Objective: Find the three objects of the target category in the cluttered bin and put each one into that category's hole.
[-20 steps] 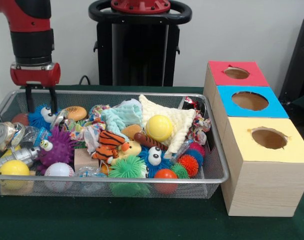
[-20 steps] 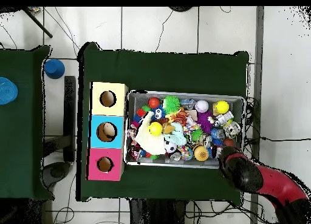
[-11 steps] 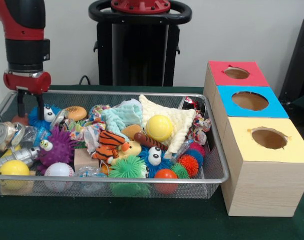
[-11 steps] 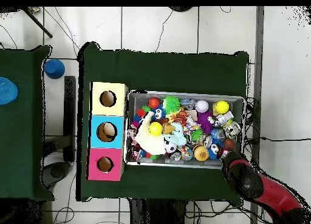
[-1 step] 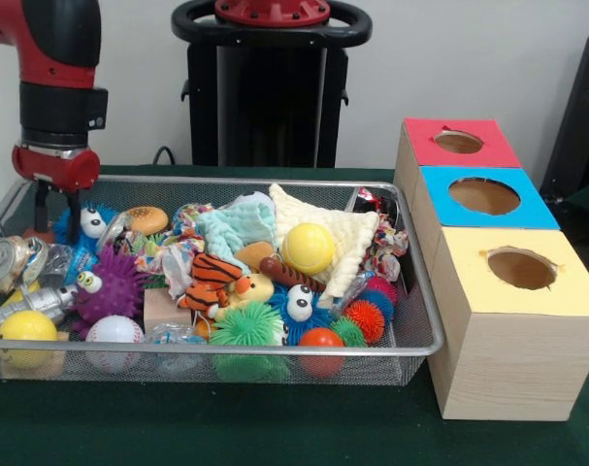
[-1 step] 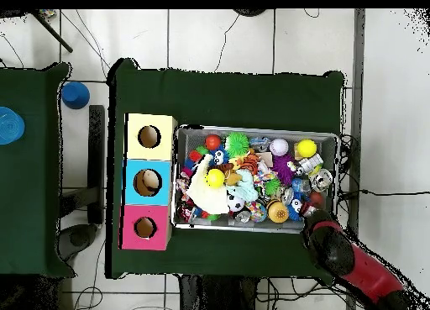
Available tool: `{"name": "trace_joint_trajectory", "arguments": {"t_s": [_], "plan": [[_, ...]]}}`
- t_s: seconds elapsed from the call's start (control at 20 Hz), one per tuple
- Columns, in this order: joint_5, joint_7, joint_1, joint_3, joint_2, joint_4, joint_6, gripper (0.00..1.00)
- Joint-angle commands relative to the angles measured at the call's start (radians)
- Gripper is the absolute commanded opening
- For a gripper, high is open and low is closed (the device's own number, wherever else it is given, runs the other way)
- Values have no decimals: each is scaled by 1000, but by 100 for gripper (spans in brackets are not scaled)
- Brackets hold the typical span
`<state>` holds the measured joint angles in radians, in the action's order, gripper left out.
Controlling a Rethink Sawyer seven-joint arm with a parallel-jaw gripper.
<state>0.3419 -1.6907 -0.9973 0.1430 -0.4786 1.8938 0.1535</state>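
Wire bin (image 5: 425,330) lies lengthwise left-right; pincer (image 5: 57,221) apart inside.

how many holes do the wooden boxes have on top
3, one per box, in a row beside the bin: the red box hole farthest back in the front view, the blue box hole in the middle, the yellow box hole nearest. None look hidden.

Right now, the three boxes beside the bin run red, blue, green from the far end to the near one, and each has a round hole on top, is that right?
Not quite: the nearest box has a yellow top, not green. The front view shows red box, blue box, then yellow, each with a round hole on top, beside the wire bin.
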Motion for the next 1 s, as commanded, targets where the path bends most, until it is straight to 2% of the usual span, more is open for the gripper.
{"name": "trace_joint_trajectory", "arguments": {"t_s": [0.05,0.6,1.0], "plan": [[-78,-248,-38,-128,205,-21,70,100],[-101,-291,-112,-92,346,45,233,100],[-127,-278,-105,-110,456,77,380,100]]}}
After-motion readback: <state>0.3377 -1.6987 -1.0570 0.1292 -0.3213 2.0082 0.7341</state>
